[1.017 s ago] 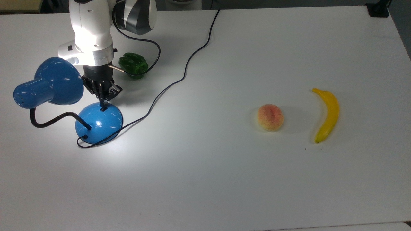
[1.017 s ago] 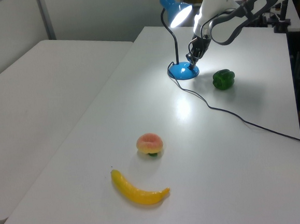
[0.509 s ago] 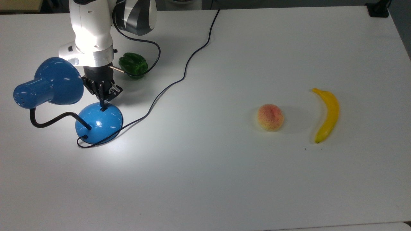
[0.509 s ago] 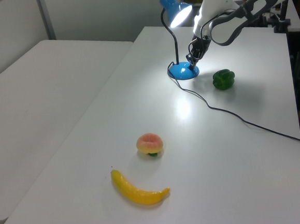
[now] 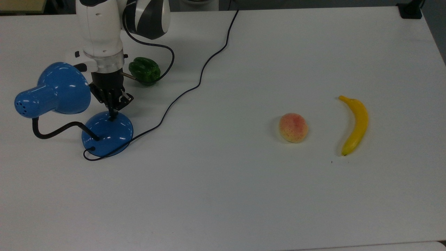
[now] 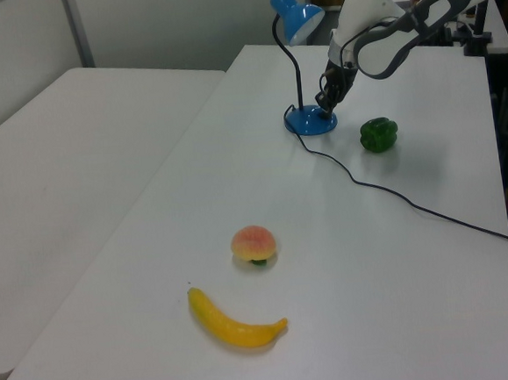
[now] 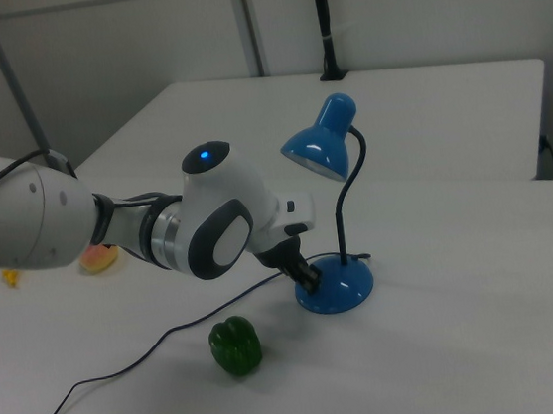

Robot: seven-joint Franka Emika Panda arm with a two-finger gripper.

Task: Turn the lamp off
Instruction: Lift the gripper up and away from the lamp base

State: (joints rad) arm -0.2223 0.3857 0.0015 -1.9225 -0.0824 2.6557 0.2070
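Note:
The blue lamp (image 5: 57, 89) stands at the top view's left, its bell shade dark and no glow on the table under it. A black gooseneck bends from the shade down to the round blue base (image 5: 106, 134). My gripper (image 5: 112, 116) points down with its fingers shut together, and its tip touches the top of the base where the small black switch sits. In the left view the gripper (image 6: 325, 109) meets the base (image 6: 310, 122) below the unlit shade (image 6: 296, 19). The right view has the gripper (image 7: 310, 281) pressed against the base (image 7: 338, 288).
A green pepper (image 5: 144, 70) lies just behind the gripper. The lamp's black cord (image 5: 198, 80) snakes across the table toward the far edge. A peach (image 5: 293, 127) and a banana (image 5: 355, 123) lie far off at the top view's right.
The lamp's light has gone out: the bright patch on the table and the glow in the shade are gone. The gripper tip has dipped slightly onto the switch.

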